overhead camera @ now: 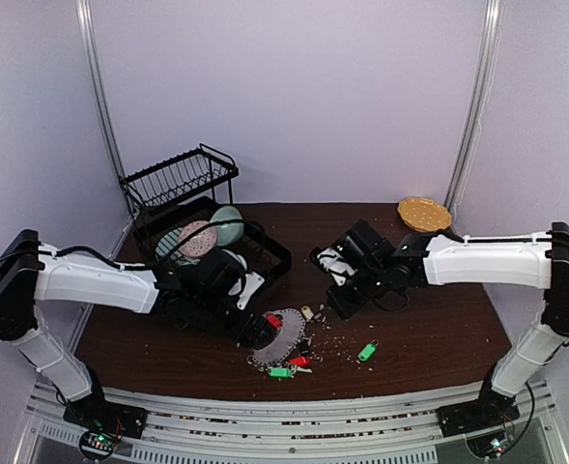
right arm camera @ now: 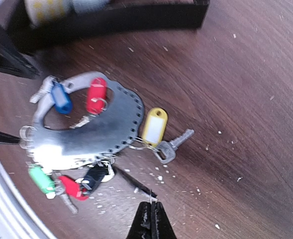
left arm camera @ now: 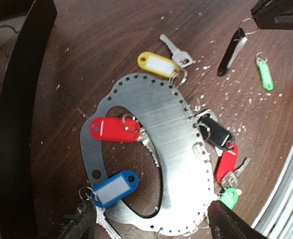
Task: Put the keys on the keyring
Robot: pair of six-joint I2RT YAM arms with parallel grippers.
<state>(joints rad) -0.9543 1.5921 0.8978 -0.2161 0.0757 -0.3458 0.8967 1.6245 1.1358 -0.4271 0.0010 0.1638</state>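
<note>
Slippage was my main worry: the right gripper, at the bottom centre of its wrist view, had its jaws pinched shut on only the thin wire loop of the black-tagged key, which I judged could swing or drop as I steered it toward a rim hole. The keyring lay flat on the table at mid-frame, a yellow key hooked at its upper rim. The left gripper straddled its lower edge, jaws wide and gripping nothing, so any nudge might skate the ring aside.
</note>
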